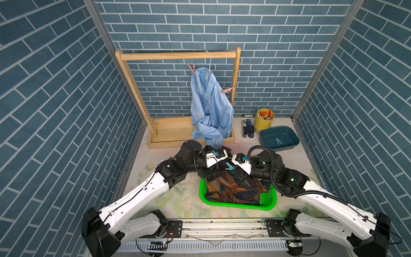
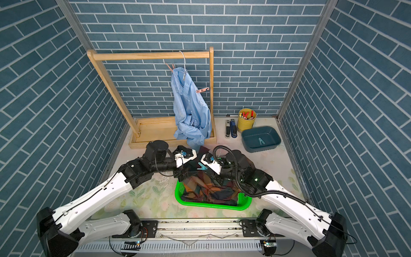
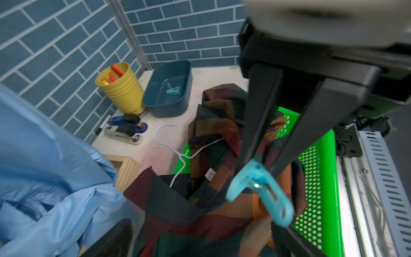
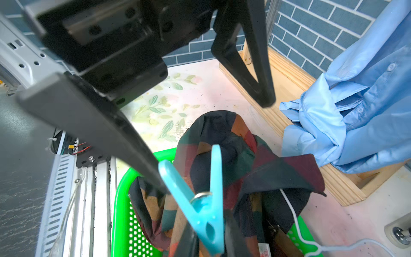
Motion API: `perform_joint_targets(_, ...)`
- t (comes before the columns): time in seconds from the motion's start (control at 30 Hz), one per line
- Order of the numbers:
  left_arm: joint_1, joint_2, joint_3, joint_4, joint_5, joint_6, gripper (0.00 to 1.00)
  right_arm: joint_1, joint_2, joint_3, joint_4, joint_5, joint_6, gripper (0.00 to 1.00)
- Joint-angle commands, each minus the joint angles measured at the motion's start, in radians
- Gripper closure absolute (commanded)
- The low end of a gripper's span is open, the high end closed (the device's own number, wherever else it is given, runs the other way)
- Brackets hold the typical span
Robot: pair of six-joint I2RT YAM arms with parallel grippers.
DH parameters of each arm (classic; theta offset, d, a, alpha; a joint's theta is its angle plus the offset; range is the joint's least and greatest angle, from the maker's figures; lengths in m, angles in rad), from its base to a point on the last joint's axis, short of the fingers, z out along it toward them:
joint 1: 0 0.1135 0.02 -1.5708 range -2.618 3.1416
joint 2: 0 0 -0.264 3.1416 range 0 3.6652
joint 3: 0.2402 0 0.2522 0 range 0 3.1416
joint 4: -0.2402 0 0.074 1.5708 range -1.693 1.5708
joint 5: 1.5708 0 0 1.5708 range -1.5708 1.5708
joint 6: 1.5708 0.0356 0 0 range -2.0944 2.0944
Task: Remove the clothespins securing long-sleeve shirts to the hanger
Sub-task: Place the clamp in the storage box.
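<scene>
Status: one teal clothespin [image 1: 278, 140] in the bin [image 1: 264, 136] centre right, your right end effector [image 3: 262, 165] pinches the other teal clothespin [image 3: 266, 195] above the plaid shirt [image 1: 231, 189], left end effector [image 4: 215, 146] open, you've two pink clothespins [image 1: 192, 67] to pull off the blue shirt [image 1: 209, 104].

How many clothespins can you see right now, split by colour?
Teal clothespins: 2, one in the tub, one at the plaid shirt.
Pink clothespins: 2, both on the pale blue shirt.
Total: 4.
</scene>
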Motion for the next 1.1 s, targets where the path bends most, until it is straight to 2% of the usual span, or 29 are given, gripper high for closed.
perform_joint_targets(0.0, 0.055, -0.100, -0.042, 0.147, -0.048, -0.112, 0.00, 0.002, -0.024, 0.003, 0.000, 0.067, 0.037, 1.00)
perform_joint_targets(0.17, 0.116, -0.210, -0.101, 0.142, -0.069, -0.192, 0.00, -0.046, -0.014, 0.036, -0.025, 0.146, 0.113, 1.00)
perform_joint_targets(0.37, 0.116, -0.285, -0.184, 0.144, -0.120, -0.237, 0.00, -0.221, 0.075, 0.134, -0.024, 0.274, 0.201, 1.00)
perform_joint_targets(0.47, 0.116, -0.279, -0.188, 0.146, -0.149, -0.263, 0.00, -0.329, 0.164, 0.216, -0.011, 0.368, 0.243, 1.00)
perform_joint_targets(0.63, 0.116, -0.232, -0.171, 0.119, -0.124, -0.299, 0.00, -0.553, 0.303, 0.294, 0.074, 0.424, 0.395, 1.00)
perform_joint_targets(0.73, 0.116, -0.216, -0.166, 0.116, -0.109, -0.327, 0.00, -0.655, 0.425, 0.377, 0.051, 0.482, 0.489, 1.00)
perform_joint_targets(0.83, 0.114, -0.196, -0.126, 0.061, -0.104, -0.333, 0.00, -0.761, 0.559, 0.441, 0.021, 0.479, 0.617, 1.00)
perform_joint_targets(0.93, 0.108, -0.202, -0.117, 0.042, -0.109, -0.331, 0.00, -0.838, 0.689, 0.486, 0.027, 0.470, 0.703, 1.00)
perform_joint_targets(1.07, 0.085, -0.197, -0.099, 0.001, -0.097, -0.317, 0.00, -0.875, 0.848, 0.586, -0.009, 0.457, 0.752, 1.00)
